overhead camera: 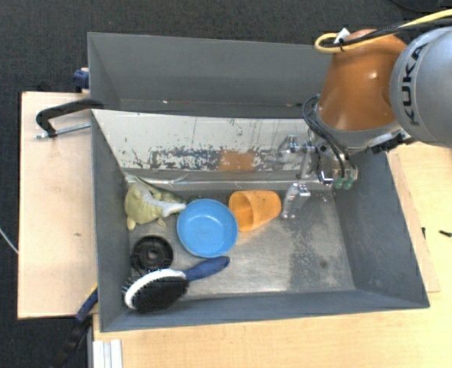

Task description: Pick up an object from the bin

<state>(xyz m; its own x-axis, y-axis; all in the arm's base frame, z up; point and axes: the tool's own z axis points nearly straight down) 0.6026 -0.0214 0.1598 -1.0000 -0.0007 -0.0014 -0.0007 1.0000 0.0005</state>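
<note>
The gripper (309, 184) is pictured low in the bin (318, 263), just beside the tipped orange cup (255, 208) near the back wall (open or clenched cannot be told), with nothing seen lifted and the pick judged not yet made.

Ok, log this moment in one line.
claw: at bin back wall, just right of orange cup in view | cup: on its side, beside blue bowl | grasp: none seen
</note>
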